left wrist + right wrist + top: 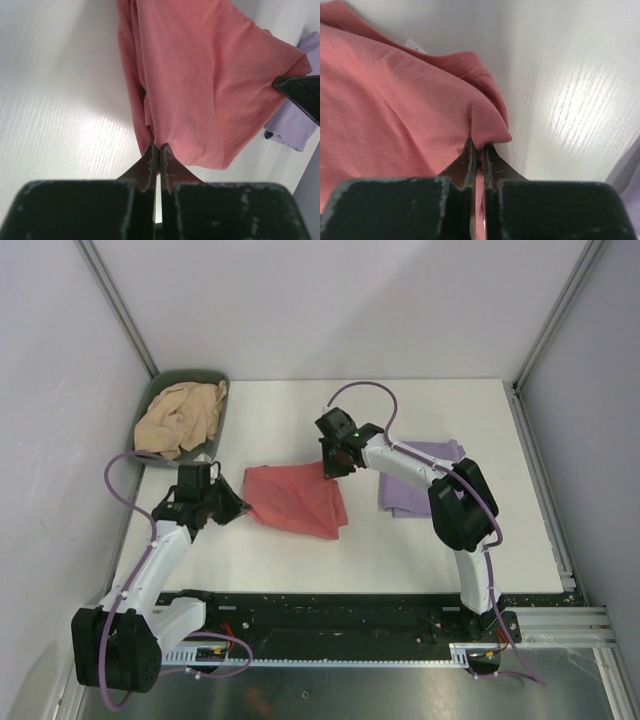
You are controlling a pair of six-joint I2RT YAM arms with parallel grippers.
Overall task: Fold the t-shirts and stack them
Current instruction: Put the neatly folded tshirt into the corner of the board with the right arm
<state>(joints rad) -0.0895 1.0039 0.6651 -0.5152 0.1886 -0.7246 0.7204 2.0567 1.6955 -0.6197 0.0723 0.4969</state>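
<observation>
The salmon-red t-shirt (296,500) is stretched across the middle of the table, partly folded. My left gripper (238,506) is shut on its left edge; the left wrist view shows the cloth (210,85) pinched between the closed jaws. My right gripper (331,468) is shut on its upper right corner, where the ribbed hem (490,115) bunches at the jaws. The pale lavender t-shirt (415,480) lies folded at the right, partly under my right arm, and shows in the left wrist view (295,125). The tan-beige t-shirt (182,418) is crumpled in the bin.
The dark green oval bin (170,378) stands at the far left corner of the white table (300,560). Grey walls and metal posts close in the sides. A black rail runs along the near edge.
</observation>
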